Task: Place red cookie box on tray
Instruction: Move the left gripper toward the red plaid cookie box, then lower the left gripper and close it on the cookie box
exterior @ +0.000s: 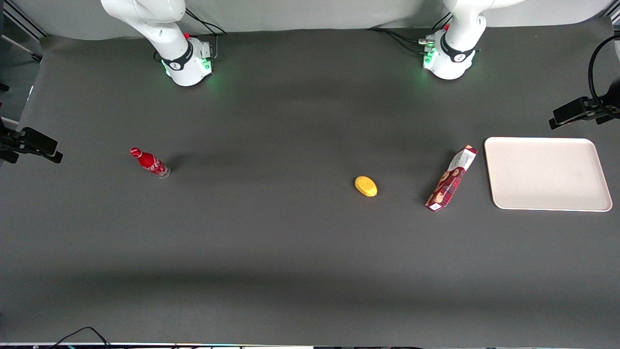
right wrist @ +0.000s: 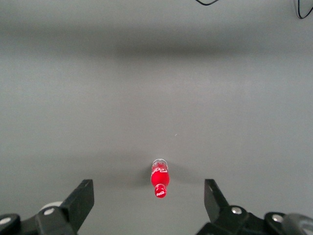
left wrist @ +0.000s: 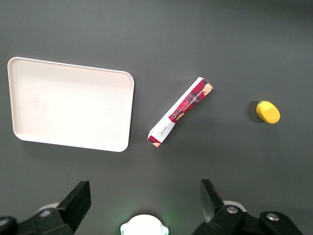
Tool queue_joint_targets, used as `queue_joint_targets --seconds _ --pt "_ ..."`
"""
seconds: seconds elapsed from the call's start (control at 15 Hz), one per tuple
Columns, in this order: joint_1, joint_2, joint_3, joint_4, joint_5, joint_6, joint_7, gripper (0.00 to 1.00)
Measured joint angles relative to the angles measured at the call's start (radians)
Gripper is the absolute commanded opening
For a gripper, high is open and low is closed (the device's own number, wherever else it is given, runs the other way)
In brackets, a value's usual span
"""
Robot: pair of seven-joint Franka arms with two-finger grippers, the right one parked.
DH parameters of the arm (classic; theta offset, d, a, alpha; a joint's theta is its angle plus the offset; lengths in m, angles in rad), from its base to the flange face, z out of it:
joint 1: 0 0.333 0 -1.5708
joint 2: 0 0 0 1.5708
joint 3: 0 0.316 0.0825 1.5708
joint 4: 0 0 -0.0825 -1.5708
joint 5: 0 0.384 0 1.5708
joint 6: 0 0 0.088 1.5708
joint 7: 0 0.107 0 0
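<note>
The red cookie box (exterior: 451, 178) lies flat on the dark table, close beside the tray (exterior: 547, 173) with a small gap between them. Its white label end points away from the front camera. The tray is cream-white and bare. In the left wrist view the box (left wrist: 181, 111) and the tray (left wrist: 71, 104) both show in full from high up. My left gripper (left wrist: 144, 196) is open and holds nothing. It hangs high above the table, well apart from the box. It is at the right edge of the front view.
A yellow lemon-shaped thing (exterior: 365, 186) lies beside the box, toward the parked arm's end. A small red bottle (exterior: 149, 162) stands near the parked arm's end. My left gripper juts in above the tray's end of the table.
</note>
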Motion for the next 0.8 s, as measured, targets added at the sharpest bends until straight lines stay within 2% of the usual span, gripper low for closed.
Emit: queue_joint_targets --seconds 0.27,0.6,0.8 --pt "-0.002 0.036 -0.022 -0.025 -0.002 0.013 0.033 1.0" --pt "-0.003 0.114 -0.027 -0.128 0.007 0.083 0.449 1.0" --pt "-0.004 0.15 -0.03 -0.315 0.008 0.289 0.629 1.0"
